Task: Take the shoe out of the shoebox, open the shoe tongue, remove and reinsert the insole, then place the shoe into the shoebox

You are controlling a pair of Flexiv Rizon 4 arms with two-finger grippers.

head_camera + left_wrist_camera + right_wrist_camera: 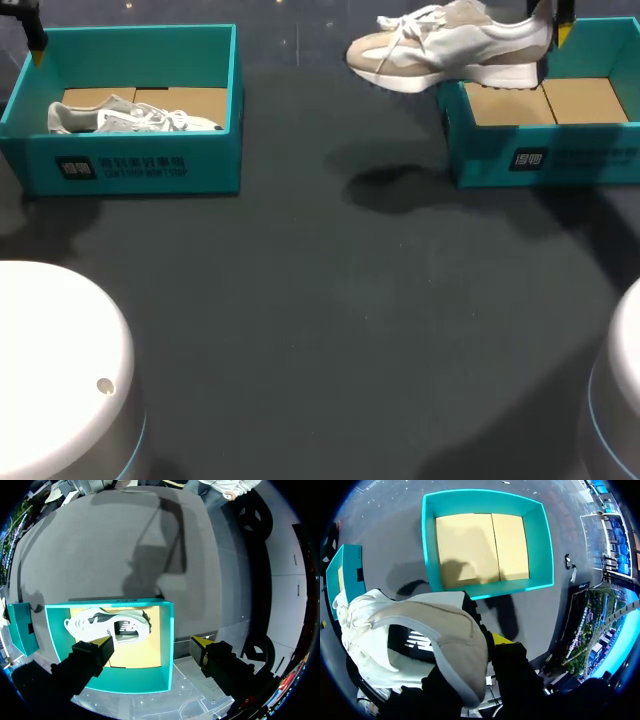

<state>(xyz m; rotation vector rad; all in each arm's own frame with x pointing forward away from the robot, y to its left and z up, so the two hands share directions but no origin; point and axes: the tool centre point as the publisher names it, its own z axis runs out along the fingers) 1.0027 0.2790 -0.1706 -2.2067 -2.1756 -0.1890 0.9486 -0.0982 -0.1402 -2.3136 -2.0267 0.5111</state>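
Note:
My right gripper [553, 30] is shut on the heel of a white and beige sneaker [450, 45], which hangs level in the air above the left rim of the right teal shoebox [545, 158]. In the right wrist view the sneaker's heel [420, 635] sits in the right gripper [480, 645], and the shoebox [485, 540] lies beneath, holding nothing but its cardboard floor. My left gripper [35, 40] hovers open over the far left corner of the left teal shoebox [130, 165]. Under the left gripper [152, 644] a second pale sneaker [107, 625] lies in that box.
The second sneaker [130, 118] stands on its sole in the left box. Dark table surface [330, 300] stretches between and in front of the two boxes. White round robot bases stand at the near left [60, 370] and near right [620, 400].

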